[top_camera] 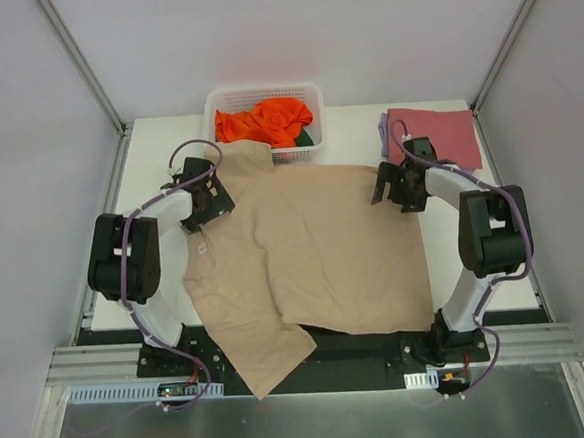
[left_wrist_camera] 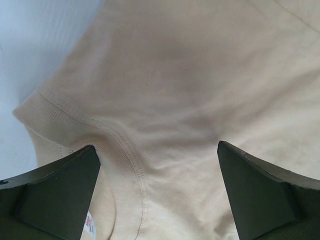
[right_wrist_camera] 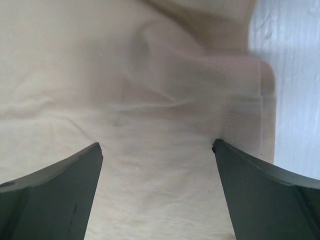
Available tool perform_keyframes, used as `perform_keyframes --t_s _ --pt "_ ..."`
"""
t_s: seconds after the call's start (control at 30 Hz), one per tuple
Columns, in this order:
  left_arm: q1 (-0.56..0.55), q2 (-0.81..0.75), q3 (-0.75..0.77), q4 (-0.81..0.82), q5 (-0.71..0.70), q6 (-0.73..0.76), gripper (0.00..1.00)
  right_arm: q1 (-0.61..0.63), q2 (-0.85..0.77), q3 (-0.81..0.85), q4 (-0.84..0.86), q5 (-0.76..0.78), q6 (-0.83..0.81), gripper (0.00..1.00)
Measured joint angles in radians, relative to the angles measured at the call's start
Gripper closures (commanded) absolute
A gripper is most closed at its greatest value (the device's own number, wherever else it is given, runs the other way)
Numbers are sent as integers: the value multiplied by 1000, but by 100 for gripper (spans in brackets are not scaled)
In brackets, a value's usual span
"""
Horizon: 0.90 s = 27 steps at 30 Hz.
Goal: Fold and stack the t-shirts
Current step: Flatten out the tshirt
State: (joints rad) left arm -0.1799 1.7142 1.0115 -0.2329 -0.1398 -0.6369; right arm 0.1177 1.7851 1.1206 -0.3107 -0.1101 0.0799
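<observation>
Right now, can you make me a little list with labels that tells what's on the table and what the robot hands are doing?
spread-out shirt: beige shirt, lying across the table, one part hanging over the near edge
basket: white, at the far edge, holding an orange shirt and a bit of dark green cloth
folded pile: pink shirt, far right corner
left gripper: open, over the beige collar
right gripper: open, over the beige hem edge

**A robot test cell in a lab**

Plain white panel walls (top_camera: 26, 147) enclose a white tabletop (top_camera: 156, 138). At 6 o'clock, a slotted aluminium rail (top_camera: 312, 358) carries both bolted arm bases, with loose purple cables (top_camera: 127, 291) trailing.
</observation>
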Motion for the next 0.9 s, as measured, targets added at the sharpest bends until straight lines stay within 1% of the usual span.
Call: perform_keyframes --t_s 0.07,0.37,0.6,0.7,0.77,0.83,0.9 --pt "12 40 50 -15 -7 10 2 -9 27 36 -9 -3 -3 4" --pt "58 203 266 -62 -19 69 1 -16 123 169 -43 0 -22 4" --pt "82 274 402 -106 -14 138 1 -27 146 231 -61 17 -68 4" --pt "84 253 415 -113 19 164 1 -26 123 229 -65 19 -85 4" --pt "82 211 391 -114 38 169 1 -21 76 201 -63 27 -89 4" --pt "80 117 310 -104 68 162 1 -9 -6 148 -70 40 -85 4" --pt "69 -19 192 -103 88 140 1 13 -113 78 -73 52 -68 4"
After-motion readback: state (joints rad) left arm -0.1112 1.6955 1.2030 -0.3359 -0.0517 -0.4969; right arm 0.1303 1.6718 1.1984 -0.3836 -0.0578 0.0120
